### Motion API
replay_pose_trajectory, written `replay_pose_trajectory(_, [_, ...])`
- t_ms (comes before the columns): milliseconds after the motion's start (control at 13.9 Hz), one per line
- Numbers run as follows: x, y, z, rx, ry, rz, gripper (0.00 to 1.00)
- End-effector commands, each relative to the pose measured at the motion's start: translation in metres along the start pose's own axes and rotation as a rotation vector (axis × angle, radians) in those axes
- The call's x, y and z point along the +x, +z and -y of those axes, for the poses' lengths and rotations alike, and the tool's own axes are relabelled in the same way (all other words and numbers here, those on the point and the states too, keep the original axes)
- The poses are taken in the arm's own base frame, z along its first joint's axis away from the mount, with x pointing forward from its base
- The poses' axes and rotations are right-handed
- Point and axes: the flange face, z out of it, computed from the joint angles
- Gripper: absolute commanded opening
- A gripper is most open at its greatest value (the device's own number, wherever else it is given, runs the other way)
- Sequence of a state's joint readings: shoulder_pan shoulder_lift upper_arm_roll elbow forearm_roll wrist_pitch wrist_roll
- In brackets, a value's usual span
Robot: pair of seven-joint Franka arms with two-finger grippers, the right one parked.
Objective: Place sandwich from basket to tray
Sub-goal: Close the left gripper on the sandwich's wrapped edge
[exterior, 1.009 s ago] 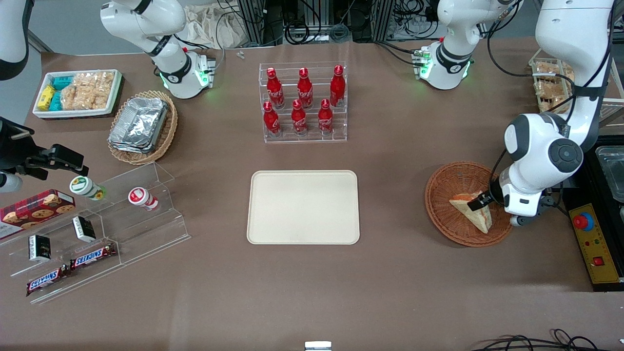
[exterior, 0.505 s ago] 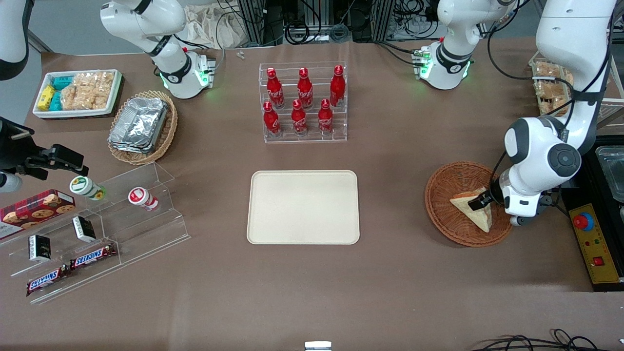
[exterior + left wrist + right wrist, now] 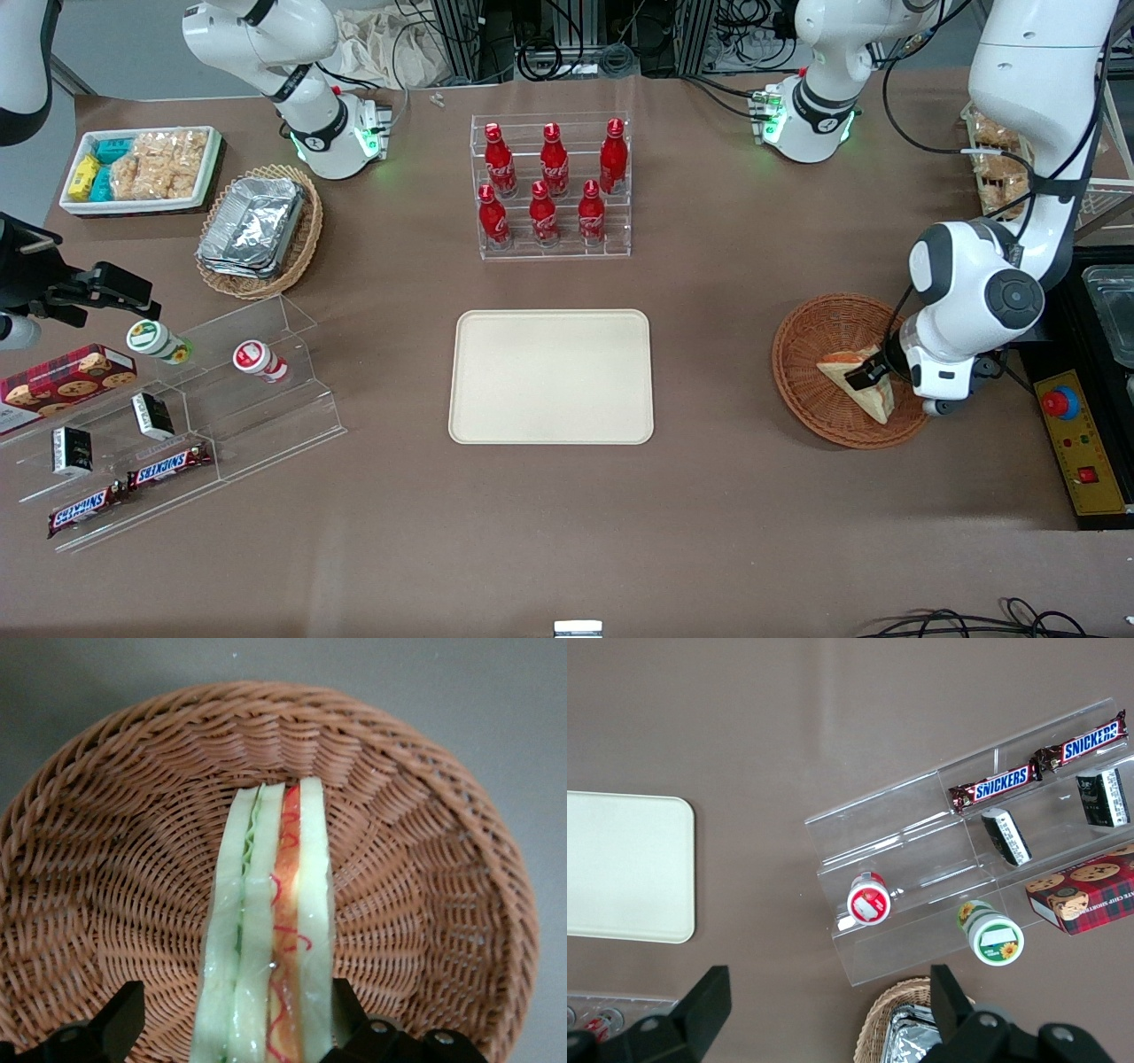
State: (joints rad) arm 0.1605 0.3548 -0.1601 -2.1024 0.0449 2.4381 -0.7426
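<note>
one sandwich (image 3: 270,930) | lies in the basket (image 3: 106,895), standing on edge between my hand's (image 3: 232,1028) spread fingers, long axis pointing away | nothing gripped yet

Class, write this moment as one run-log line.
stage: grasping | pincer: open, astride sandwich | sandwich: in basket, upright on edge | tray: no sandwich yet

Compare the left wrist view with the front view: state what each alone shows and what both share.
Wrist only: the sandwich's layered red and green filling.

Front only: the flat cream rectangular tray, red bottles, and snacks on a clear acrylic stand toward the parked arm's end.

Both: the triangular white-bread sandwich in the round reddish-brown wicker basket, with the gripper straddling it, jaws open.
</note>
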Motion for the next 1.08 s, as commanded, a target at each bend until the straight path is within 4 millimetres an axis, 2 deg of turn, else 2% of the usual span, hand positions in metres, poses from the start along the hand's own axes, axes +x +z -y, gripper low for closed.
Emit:
replay_pose_trajectory(0, [-0.004,-0.007,-0.022,-0.015,-0.074,-0.023,0.50])
replay_pose_trajectory(144, [-0.005,-0.007,-0.023,-0.013,-0.079,-0.024,0.09])
replay_pose_trajectory(216, [-0.004,-0.008,-0.022,-0.013,-0.082,-0.025,0.00])
replay_pose_trajectory(432, [-0.004,-0.011,-0.022,-0.013,-0.082,-0.027,0.00])
replay_pose_trajectory(577, [-0.002,-0.033,-0.023,-0.004,-0.078,-0.029,0.00])
replay_pose_trajectory(721, [0.006,-0.066,-0.028,0.031,-0.041,-0.007,0.00])
replay_pose_trajectory(1009, [0.014,-0.165,-0.052,0.078,0.192,0.046,0.00])
